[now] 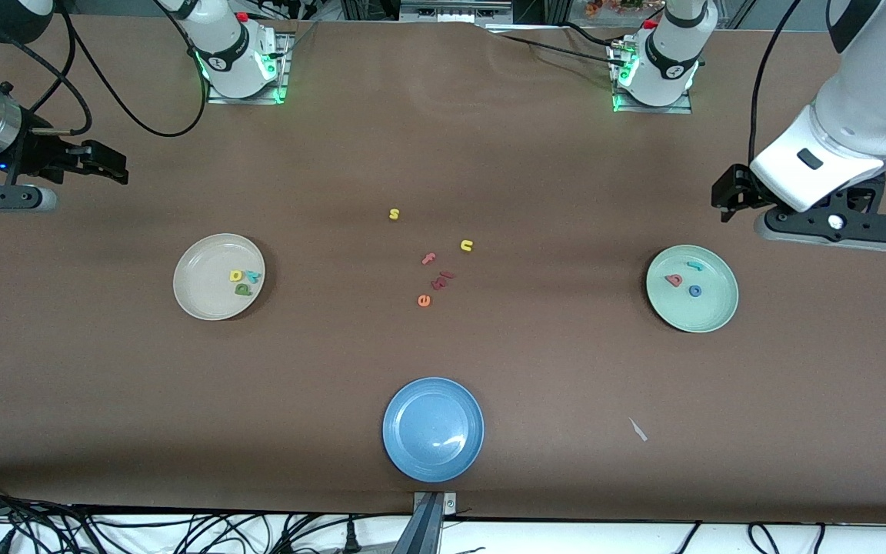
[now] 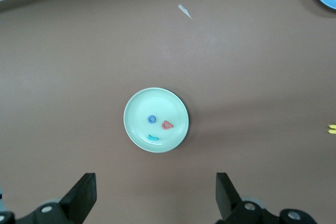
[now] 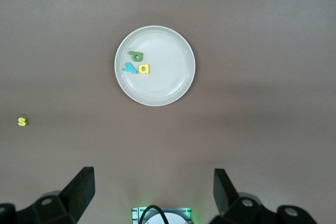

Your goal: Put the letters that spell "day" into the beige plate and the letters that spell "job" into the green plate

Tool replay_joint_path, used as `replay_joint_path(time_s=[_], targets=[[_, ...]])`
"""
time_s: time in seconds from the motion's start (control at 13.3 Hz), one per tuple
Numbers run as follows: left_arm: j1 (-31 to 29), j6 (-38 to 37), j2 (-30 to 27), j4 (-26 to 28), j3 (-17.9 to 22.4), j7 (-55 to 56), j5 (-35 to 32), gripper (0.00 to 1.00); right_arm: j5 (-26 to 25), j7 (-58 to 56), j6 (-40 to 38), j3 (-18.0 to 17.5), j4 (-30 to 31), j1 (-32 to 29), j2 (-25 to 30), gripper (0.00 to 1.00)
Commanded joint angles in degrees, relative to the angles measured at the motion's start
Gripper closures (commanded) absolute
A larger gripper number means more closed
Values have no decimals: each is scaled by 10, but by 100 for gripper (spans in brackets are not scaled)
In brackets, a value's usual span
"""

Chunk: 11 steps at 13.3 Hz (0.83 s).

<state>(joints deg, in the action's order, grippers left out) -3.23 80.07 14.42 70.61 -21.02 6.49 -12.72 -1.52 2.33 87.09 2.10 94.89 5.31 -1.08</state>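
Observation:
The beige plate (image 1: 197,286) lies toward the right arm's end of the table. In it are the yellow a (image 1: 236,275), the teal y (image 1: 253,276) and the green d (image 1: 242,289). The green plate (image 1: 714,309) lies toward the left arm's end and holds the teal j (image 1: 694,265), the red-pink b (image 1: 674,280) and the blue o (image 1: 694,291). My left gripper (image 2: 156,192) hangs open and empty over bare table beside the green plate (image 2: 173,106). My right gripper (image 3: 153,190) is open and empty too, over bare table beside the beige plate (image 3: 170,74).
A blue plate (image 1: 404,454) sits near the front edge at mid table. Loose letters lie in the middle: a yellow s (image 1: 394,214), a yellow u (image 1: 466,245), a pink f (image 1: 428,258), an orange e (image 1: 424,301) and dark red pieces (image 1: 441,281). A white scrap (image 1: 637,429) lies nearer the front camera.

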Motion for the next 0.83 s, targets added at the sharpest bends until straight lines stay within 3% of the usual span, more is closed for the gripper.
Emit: replay_joint_path(time_s=[0.0, 0.3, 0.75], targets=[[-21, 2, -22, 23, 24, -11, 63, 0, -11, -4, 4, 1, -22, 0, -12, 0], [24, 2, -28, 29, 109, -15, 108, 0, -9, -4, 11, 1, -22, 0, -16, 0], [20, 3, -19, 23, 112, -13, 119, 0, -8, -4, 11, 1, -22, 0, -16, 0]])
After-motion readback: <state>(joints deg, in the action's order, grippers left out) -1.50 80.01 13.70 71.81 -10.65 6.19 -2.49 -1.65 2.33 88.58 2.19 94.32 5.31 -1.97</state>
